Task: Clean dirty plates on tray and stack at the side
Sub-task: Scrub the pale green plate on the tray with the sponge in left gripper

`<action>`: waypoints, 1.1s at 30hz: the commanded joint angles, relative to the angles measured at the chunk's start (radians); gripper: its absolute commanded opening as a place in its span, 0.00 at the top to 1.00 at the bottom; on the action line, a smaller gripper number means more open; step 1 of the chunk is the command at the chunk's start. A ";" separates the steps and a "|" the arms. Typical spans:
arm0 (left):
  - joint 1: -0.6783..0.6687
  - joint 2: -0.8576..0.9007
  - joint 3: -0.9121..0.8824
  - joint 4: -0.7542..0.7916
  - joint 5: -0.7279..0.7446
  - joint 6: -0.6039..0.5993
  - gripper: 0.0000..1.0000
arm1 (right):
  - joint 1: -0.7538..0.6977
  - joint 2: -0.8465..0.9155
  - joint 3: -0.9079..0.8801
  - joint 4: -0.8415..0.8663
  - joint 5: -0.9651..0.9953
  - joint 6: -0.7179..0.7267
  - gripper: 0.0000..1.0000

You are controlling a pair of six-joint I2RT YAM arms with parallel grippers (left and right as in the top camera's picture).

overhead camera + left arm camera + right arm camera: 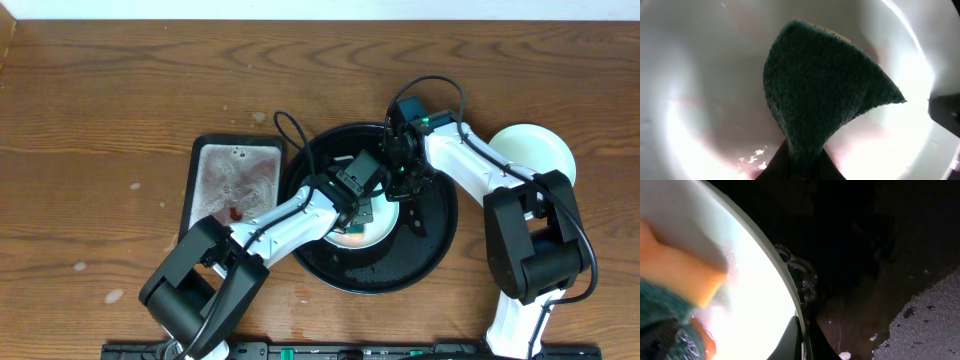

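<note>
Overhead cam: fixed, looks straight down on wooden table (100, 100), far off, black tray (430, 255) mid-frame. L wrist cam: v. close, faces into pale plate (700, 75), green sponge (820, 85) fills centre. R wrist cam: v. close at plate's rim, tray beyond. All 3 share plate; wrist cams share sponge.
</note>
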 commanded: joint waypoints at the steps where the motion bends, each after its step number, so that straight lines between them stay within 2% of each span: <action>1: 0.058 0.035 -0.014 -0.035 -0.177 0.109 0.93 | 0.013 0.016 -0.008 -0.010 0.002 -0.021 0.99; 7: 0.097 0.028 -0.003 -0.066 -0.143 0.126 0.93 | 0.013 0.016 -0.008 -0.011 0.002 -0.022 0.99; 9: 0.097 0.021 -0.003 -0.076 -0.074 0.094 0.93 | 0.013 0.016 -0.008 -0.011 0.002 -0.022 0.99; 14: 0.085 0.021 -0.003 -0.066 0.211 -0.026 0.93 | 0.013 0.016 -0.008 -0.011 0.002 -0.021 0.99; 17: 0.065 0.021 -0.003 -0.032 0.292 -0.039 0.93 | 0.013 0.016 -0.008 -0.011 0.002 -0.021 0.99; 24: 0.017 0.021 -0.003 0.026 0.296 -0.139 0.93 | 0.013 0.016 -0.008 -0.011 0.002 -0.022 0.99; 27: 0.002 0.022 -0.005 0.066 0.291 -0.142 0.93 | 0.013 0.016 -0.008 -0.011 0.002 -0.021 0.99; 33: -0.011 0.030 -0.010 0.072 0.171 -0.180 0.93 | 0.013 0.016 -0.008 -0.011 0.002 -0.021 0.99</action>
